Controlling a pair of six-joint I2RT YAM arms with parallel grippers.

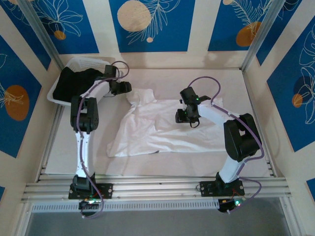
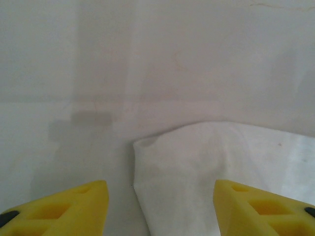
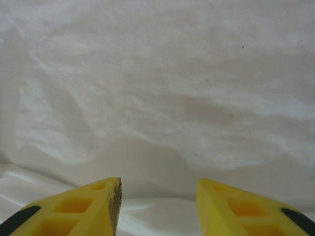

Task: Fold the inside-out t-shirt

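The plain white, thin short-sleeved t-shirt (image 1: 147, 128) lies at the middle of the white tabletop (image 1: 246, 93). Its 3 o'clock half is fairly flat; its 9 o'clock half is rumpled and doubled over itself.

The left end effector (image 2: 161, 191) hangs at the shirt's 11 o'clock corner, its yellow fingers spread with nothing between them. The cloth's edge lies just under and ahead of the gap. The right end effector (image 3: 158, 189) hovers over the shirt's middle, also spread and pinching nothing.

**What could go wrong:**
- **Missed pinch, left side.** A broad corner of fabric reaches into the gap, but a slightly short descent would close above it. White cloth on a white surface makes that edge hard to judge.
- **Wrong grip, right side.** Above open fabric with no hem nearby, it would likely gather both layers and drag the shirt into a bunch.
- **Folding too soon.** Creases at 9 o'clock would be locked in.
- **Snagging.** The left arm passes close to the white plastic basket (image 1: 81, 63) holding a black garment (image 1: 74, 83) at 10 o'clock, and a wide swing could catch either.
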